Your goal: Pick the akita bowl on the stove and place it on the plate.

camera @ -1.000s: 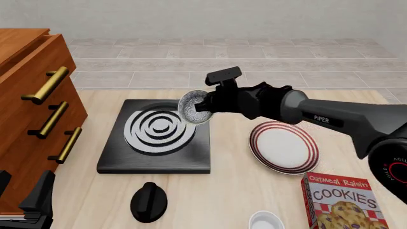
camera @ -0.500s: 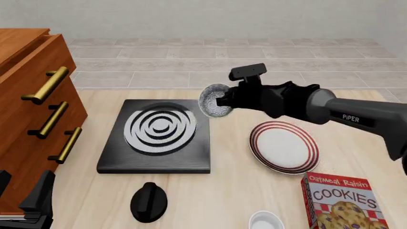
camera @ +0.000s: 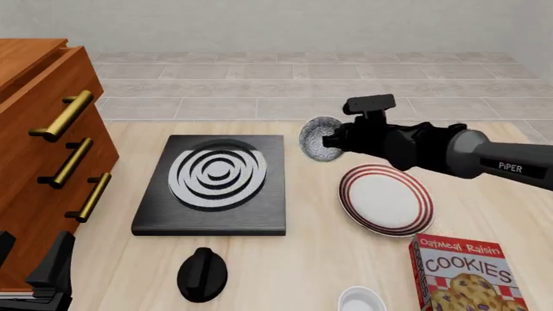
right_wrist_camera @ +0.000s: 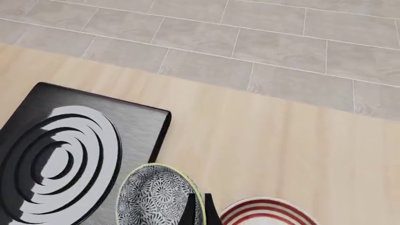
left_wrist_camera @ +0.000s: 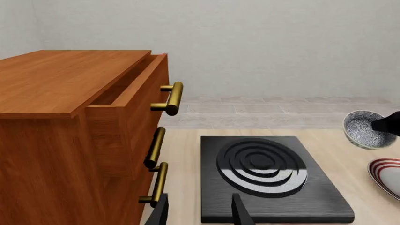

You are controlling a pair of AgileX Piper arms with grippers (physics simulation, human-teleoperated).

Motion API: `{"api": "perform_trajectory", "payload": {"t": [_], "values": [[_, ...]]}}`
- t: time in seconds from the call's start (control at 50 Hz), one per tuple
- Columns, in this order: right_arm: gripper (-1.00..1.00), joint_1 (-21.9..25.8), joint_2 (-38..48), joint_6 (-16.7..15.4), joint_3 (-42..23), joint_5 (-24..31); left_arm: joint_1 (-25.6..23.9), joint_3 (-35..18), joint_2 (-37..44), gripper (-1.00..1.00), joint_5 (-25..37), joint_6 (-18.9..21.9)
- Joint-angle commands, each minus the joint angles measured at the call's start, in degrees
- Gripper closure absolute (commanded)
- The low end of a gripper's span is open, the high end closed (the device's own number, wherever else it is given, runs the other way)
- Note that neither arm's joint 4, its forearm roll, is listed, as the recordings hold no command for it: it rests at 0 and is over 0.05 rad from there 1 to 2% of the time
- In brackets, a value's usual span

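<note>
The akita bowl (camera: 318, 138) hangs in the air, tipped on its side, between the stove (camera: 216, 181) and the plate (camera: 384, 197). My right gripper (camera: 333, 138) is shut on its rim. In the right wrist view the bowl (right_wrist_camera: 156, 197) shows its speckled inside beside the closed fingers (right_wrist_camera: 189, 212), with the stove (right_wrist_camera: 56, 154) and the plate's red rim (right_wrist_camera: 265, 216) below. The left wrist view has the bowl (left_wrist_camera: 362, 129) past the stove (left_wrist_camera: 269, 173), above the plate edge (left_wrist_camera: 387, 171). My left gripper (left_wrist_camera: 200, 213) stays open and empty near the table's front left (camera: 35, 269).
A wooden drawer cabinet (camera: 43, 149) with brass handles stands at the left, its top drawer slightly pulled out. A black round knob (camera: 201, 273) lies in front of the stove. A cookies box (camera: 471, 275) and a small white bowl (camera: 361, 301) sit at the front right.
My right gripper has carried the bowl to the right, from above the stove's right edge to the gap just left of the plate. The left arm has not moved.
</note>
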Motion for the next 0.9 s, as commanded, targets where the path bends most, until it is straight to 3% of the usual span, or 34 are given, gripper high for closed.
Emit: {"api": "perform_trajectory", "payload": {"t": [0.02,0.9], "values": [[1.00,-2.3,-1.5,0.7,2.8,-1.6,0.0,0.0,0.0,-1.00,0.0,0.0],[1.00,-11.6,-1.4,5.4,10.5,-10.8,0.0,0.0,0.0,-1.00,0.0,0.0]]}}
